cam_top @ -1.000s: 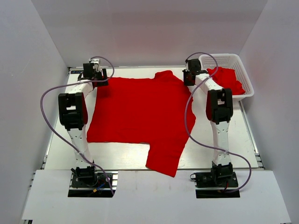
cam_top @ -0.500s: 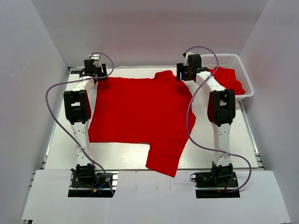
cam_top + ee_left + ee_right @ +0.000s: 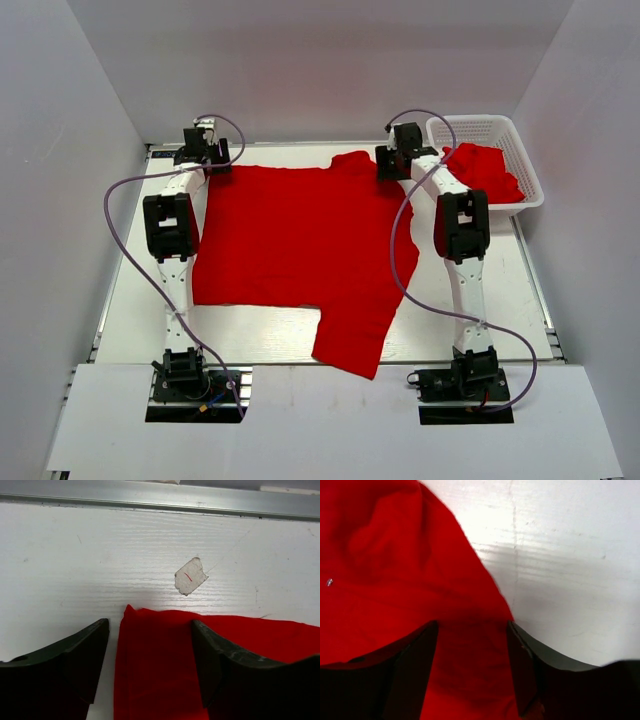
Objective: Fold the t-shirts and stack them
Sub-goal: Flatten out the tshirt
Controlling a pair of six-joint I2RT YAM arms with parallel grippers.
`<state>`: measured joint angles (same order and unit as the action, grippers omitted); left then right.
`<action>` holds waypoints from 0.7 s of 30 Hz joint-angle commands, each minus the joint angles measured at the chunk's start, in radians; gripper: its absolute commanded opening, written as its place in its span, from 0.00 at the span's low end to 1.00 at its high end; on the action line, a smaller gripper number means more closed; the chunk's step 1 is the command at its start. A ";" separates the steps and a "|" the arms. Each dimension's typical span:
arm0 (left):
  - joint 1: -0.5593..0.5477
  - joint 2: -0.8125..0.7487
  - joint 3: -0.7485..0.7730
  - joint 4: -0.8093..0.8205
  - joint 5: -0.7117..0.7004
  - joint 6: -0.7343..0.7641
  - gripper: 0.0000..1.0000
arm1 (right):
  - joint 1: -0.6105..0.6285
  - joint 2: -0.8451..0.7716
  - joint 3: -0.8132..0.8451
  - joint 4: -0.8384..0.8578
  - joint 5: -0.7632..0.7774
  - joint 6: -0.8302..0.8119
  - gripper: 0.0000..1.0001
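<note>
One red t-shirt [image 3: 300,235] lies spread flat on the white table, one sleeve reaching toward the near edge. My left gripper [image 3: 207,160] stands at its far left corner. In the left wrist view that gripper [image 3: 150,652] is open, its fingers [image 3: 85,655] either side of the cloth corner [image 3: 160,665], which lies flat on the table. My right gripper [image 3: 392,165] hangs over the shirt's far right sleeve. The right wrist view shows it [image 3: 472,655] open too, with rumpled red cloth [image 3: 395,570] between and beneath the jaws. Another red t-shirt [image 3: 490,172] sits crumpled in the basket.
The white lattice basket [image 3: 478,124] stands at the far right corner. A metal rail [image 3: 150,497] runs along the table's far edge, with a small paper patch [image 3: 190,576] just before it. White walls enclose the table on three sides.
My right gripper has shifted a little left from the basket side onto the shirt's far sleeve, and its jaws have come apart. The left arm has straightened slightly, with its gripper staying at the corner.
</note>
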<state>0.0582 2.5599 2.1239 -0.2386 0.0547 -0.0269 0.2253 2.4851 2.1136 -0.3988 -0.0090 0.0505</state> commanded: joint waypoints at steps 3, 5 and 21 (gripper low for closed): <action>0.003 0.010 0.031 -0.021 0.022 -0.008 0.70 | 0.003 0.037 0.091 -0.054 0.072 -0.015 0.45; 0.003 0.010 0.031 -0.031 0.034 -0.018 0.61 | 0.006 0.047 0.112 -0.072 0.090 -0.017 0.36; -0.008 0.019 0.030 0.007 0.063 -0.018 0.33 | -0.053 0.024 0.149 0.020 0.101 0.014 0.00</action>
<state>0.0555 2.5710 2.1277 -0.2214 0.1036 -0.0372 0.1928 2.5278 2.2047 -0.4492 0.0971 0.0563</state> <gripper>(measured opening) 0.339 0.004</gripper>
